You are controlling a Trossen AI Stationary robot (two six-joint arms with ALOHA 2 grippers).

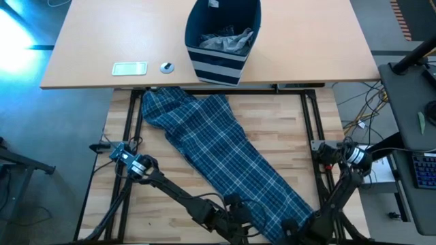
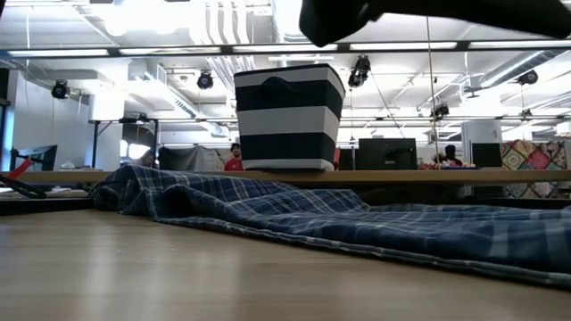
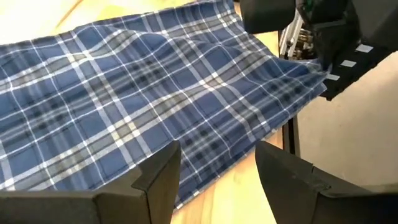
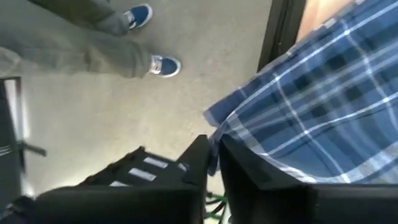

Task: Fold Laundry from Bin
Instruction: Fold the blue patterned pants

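Blue-and-white plaid trousers lie spread in a slant across the wooden table, from far left to near right. The navy striped bin stands on the farther desk with grey laundry inside. My left gripper is open at the near edge, its fingers standing over the trousers' near side without touching. My right gripper sits at the near right corner, shut on the trousers' end. My right gripper pinches the edge of the trousers' near right end between its two fingers. The fingers slant down at it from the table's near right. A short corner of cloth sticks out past the fingers over the floor, and only the farther part lies on the table.
A pale flat card and a small round thing lie on the farther desk, left of the bin. Black frame rails run along the table's sides. A person's legs and shoes stand on the floor beyond the near right corner.
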